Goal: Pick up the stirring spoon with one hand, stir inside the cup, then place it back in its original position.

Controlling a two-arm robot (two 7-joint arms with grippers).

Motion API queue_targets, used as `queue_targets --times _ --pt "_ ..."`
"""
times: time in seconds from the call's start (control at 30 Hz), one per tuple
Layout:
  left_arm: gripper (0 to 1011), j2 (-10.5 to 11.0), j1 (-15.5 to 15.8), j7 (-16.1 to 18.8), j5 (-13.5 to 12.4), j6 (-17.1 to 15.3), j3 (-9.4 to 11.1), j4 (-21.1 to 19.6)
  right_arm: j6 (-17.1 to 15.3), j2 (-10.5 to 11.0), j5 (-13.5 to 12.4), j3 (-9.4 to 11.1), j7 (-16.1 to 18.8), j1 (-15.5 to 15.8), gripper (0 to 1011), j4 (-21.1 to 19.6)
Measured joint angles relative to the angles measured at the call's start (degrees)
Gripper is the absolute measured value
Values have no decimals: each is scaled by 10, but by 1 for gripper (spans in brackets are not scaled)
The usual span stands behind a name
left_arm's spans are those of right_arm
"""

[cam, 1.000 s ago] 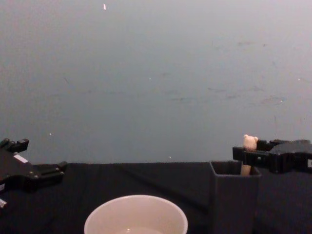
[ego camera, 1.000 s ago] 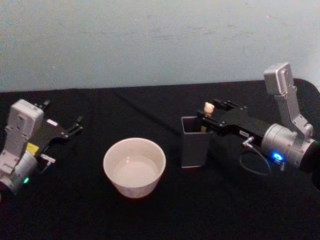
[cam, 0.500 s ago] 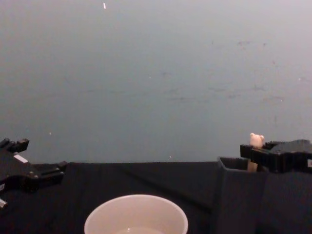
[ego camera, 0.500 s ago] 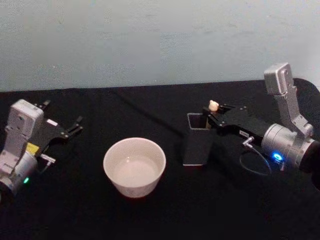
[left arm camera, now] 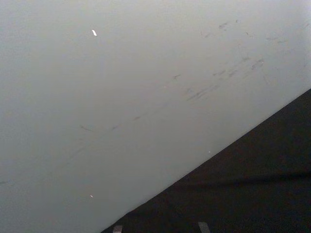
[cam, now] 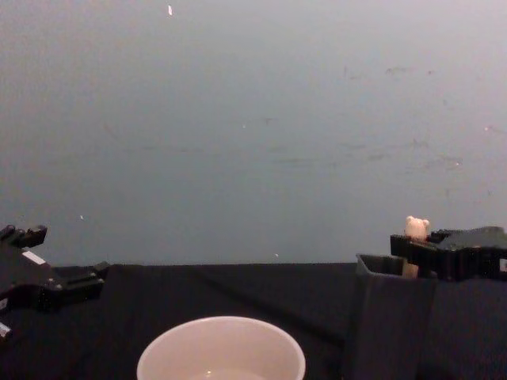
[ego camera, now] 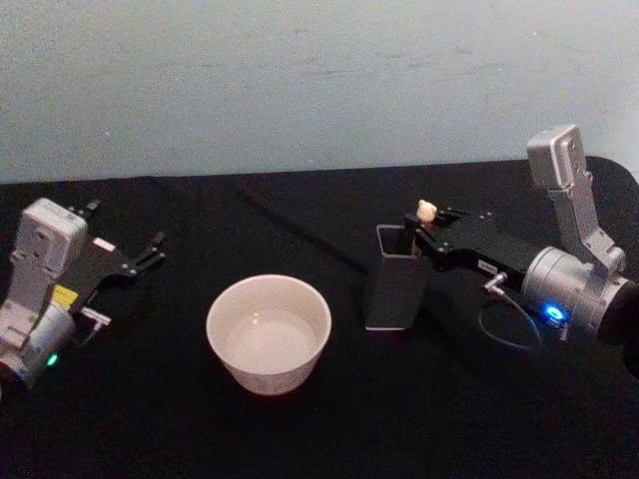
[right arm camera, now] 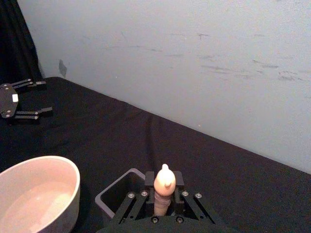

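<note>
On our left, the left gripper (ego camera: pixel 125 232) is above the black table (ego camera: pixel 150 419), jaws spread wide and holding nothing. The cup (ego camera: pixel 266 375) sits mid-table, well apart from it. Just to the right stands a dark grey holder (ego camera: pixel 392 299). The stirring spoon (ego camera: pixel 426 211) rises from it (we see only the bear head and some handle), pinched between the right gripper's (ego camera: pixel 429 228) jaws.

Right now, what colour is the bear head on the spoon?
Cream-beige. The spoon shows best in the right wrist view.
</note>
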State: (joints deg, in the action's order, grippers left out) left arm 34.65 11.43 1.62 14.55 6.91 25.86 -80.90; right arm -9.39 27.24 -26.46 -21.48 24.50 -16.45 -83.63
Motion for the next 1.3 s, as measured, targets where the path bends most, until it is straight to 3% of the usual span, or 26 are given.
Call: queue_targets --times 0.43,1.3 --pt "1001 0 0 0 0 0 0 0 1 0 -6 1 6 2 211 -6" --pt "1001 0 0 0 0 0 0 0 5 25 -67 30 5 8 211 -79"
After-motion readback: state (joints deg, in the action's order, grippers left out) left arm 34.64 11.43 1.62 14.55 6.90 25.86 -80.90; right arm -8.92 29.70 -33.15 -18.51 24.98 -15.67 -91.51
